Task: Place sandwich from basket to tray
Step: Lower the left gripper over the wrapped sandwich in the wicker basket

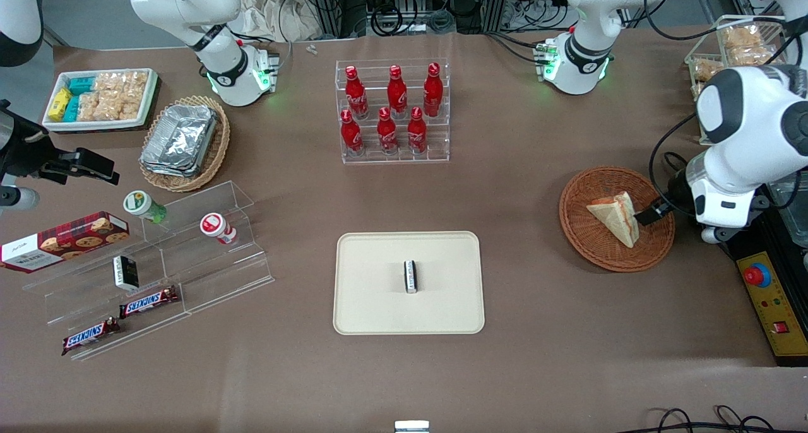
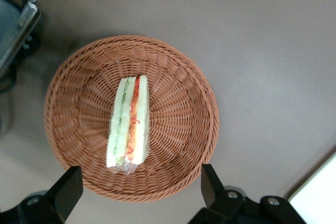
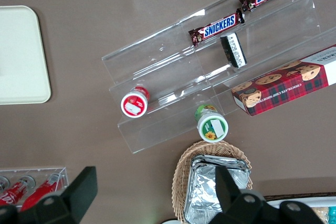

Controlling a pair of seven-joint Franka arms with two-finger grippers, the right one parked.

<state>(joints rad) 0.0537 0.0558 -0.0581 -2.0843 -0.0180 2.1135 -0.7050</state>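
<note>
We see the triangular sandwich [image 1: 615, 217] of pale cream bread, with a red-orange and green filling stripe along its edge, lying in the round, shallow, reddish-brown woven wicker basket [image 1: 587, 237]. The basket sits on the brown counter [image 1: 517, 187] near the edge at the working arm's end. Our left arm's gripper [image 2: 139, 192] hangs above the basket, its jaws spread wide and holding nothing, one black finger [image 2: 65, 190] over the basket's rim and the other just outside it. In the wrist view the sandwich lies on the basket floor, clear of both fingers, wrapped in clear film. The large flat beige rectangular tray [image 1: 379, 307] with rounded corners rests near the middle of the counter's edge nearest the front camera, well apart from the basket, and carries a small black-and-white packet [image 1: 411, 276].
</note>
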